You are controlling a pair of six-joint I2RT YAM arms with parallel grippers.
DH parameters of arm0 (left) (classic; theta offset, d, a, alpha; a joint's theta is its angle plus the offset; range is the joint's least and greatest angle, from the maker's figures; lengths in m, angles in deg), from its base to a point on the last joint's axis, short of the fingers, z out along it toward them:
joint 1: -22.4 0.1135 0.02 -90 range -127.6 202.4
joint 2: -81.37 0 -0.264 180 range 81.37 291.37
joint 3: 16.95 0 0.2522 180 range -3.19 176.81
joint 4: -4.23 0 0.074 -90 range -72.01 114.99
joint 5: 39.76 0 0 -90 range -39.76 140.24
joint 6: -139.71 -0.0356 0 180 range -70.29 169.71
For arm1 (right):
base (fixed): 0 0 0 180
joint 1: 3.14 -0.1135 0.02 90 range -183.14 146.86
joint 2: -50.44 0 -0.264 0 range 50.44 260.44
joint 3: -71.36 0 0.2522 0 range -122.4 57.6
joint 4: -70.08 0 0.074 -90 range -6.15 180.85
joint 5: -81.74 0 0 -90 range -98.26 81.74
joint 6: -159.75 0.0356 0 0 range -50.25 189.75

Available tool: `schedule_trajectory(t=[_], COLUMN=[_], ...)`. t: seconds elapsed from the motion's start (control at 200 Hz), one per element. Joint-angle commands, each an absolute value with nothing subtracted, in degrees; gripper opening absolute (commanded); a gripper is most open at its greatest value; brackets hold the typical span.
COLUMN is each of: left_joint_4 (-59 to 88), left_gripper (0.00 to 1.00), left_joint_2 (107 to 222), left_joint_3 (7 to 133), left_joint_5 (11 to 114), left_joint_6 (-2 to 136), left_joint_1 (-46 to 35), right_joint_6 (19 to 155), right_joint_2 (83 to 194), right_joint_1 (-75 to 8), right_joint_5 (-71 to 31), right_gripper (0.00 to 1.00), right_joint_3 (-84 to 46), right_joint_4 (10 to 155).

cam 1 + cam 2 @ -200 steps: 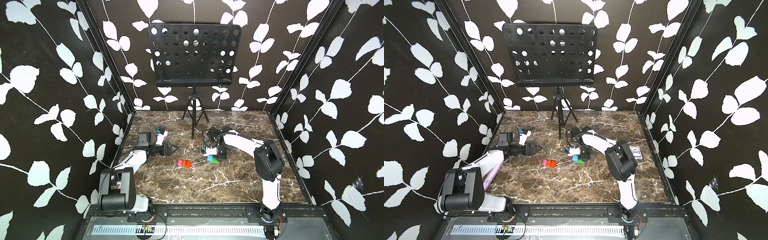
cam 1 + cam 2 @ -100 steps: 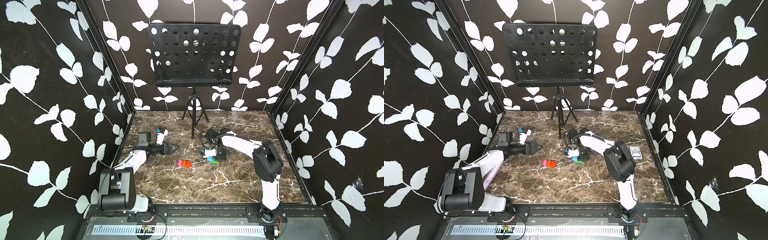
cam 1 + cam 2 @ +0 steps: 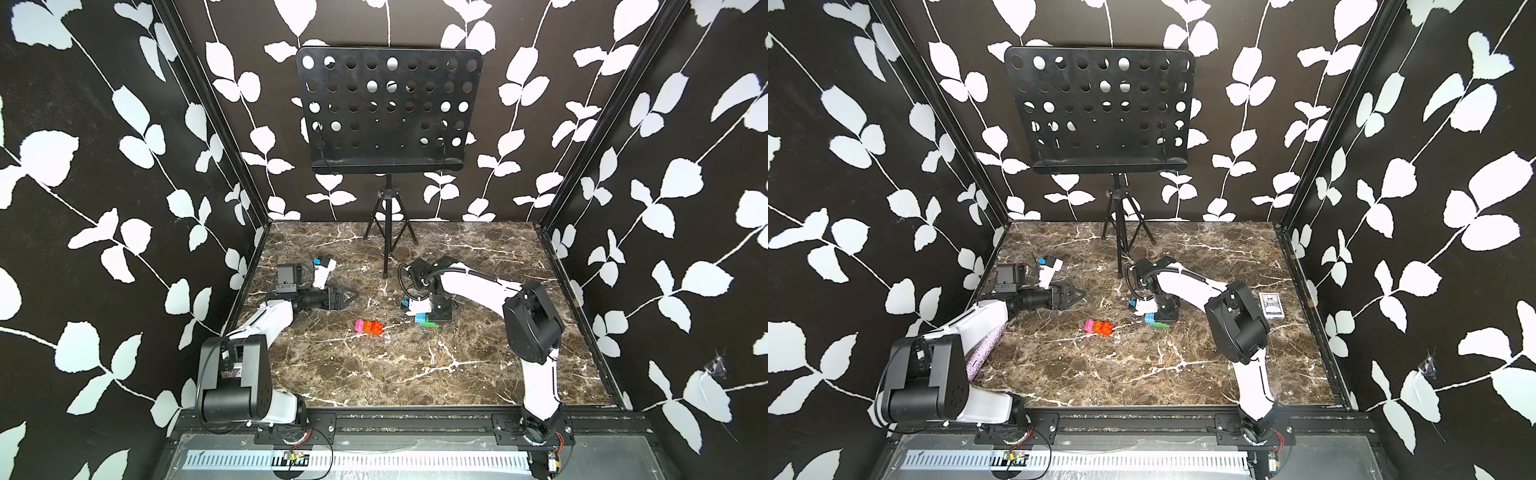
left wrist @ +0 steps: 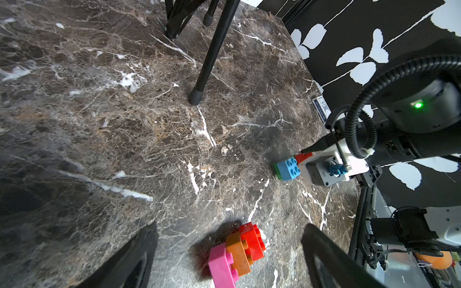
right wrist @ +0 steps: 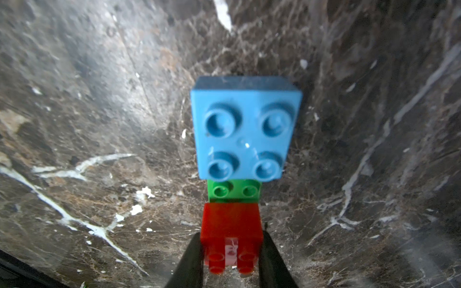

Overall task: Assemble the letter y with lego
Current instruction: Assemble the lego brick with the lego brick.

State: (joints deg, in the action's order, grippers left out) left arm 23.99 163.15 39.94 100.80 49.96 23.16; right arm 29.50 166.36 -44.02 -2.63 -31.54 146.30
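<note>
A green bar (image 5: 234, 190) carries a blue brick (image 5: 245, 127) on one end and a red brick (image 5: 232, 224) on the other. My right gripper (image 5: 231, 235) is shut on the red brick, one finger on each side. This piece sits low at the marble table in both top views (image 3: 426, 321) (image 3: 1156, 321), under the right gripper (image 3: 440, 313). A pink, orange and red lego stack (image 3: 368, 327) (image 4: 237, 251) lies on its side mid-table. My left gripper (image 4: 229, 225) (image 3: 353, 296) is open, just behind that stack, holding nothing.
A black music stand (image 3: 388, 112) on a tripod stands at the back, with one leg's foot (image 4: 197, 96) near the middle of the table. A card deck (image 3: 1271, 305) lies by the right wall. Patterned walls close in three sides.
The right arm's elbow has drifted slightly left while its grip on the red brick holds. The left gripper has stayed in place.
</note>
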Motion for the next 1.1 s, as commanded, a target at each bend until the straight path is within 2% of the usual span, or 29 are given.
schedule_trajectory(t=[0.0, 0.18, 0.54, 1.095], left_joint_4=[23.5, 23.6, 23.9, 24.0], left_gripper=[0.92, 0.92, 0.92, 0.92], left_joint_2=[163.2, 163.2, 163.0, 163.2], left_joint_3=[39.5, 39.5, 39.5, 39.6], left_joint_5=[101.6, 101.2, 101.2, 100.9], left_joint_6=[50.0, 49.9, 49.5, 49.5], left_joint_1=[23.3, 23.4, 23.4, 23.3], right_joint_6=[30.4, 30.9, 21.2, 21.8], right_joint_2=[169.2, 170.5, 174.2, 173.6], right_joint_1=[-44.2, -44.2, -46.0, -49.7], right_joint_5=[-2.3, -3.9, -1.0, 1.6], right_gripper=[0.15, 0.15, 0.11, 0.10], right_joint_3=[-29.6, -31.6, -31.4, -32.7], right_joint_4=[150.8, 151.5, 150.9, 150.4])
